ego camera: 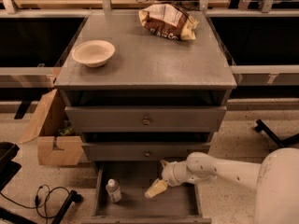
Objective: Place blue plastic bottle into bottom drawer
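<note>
The blue plastic bottle (pixel 113 190), clear with a white cap, stands upright on the floor of the bottom drawer (pixel 173 205), near its left side. The drawer is pulled open below the two upper drawers. My gripper (pixel 159 177) is over the middle of the drawer, to the right of the bottle and apart from it. It is open and empty, with one pale finger (pixel 154 189) pointing down-left and the other up towards the middle drawer.
A beige bowl (pixel 93 53) and a brown chip bag (pixel 167 22) lie on the cabinet top (pixel 149 59). A cardboard box (pixel 50 134) stands left of the cabinet. Cables (pixel 46 197) lie on the floor at the left. A chair base (pixel 275 136) is at the right.
</note>
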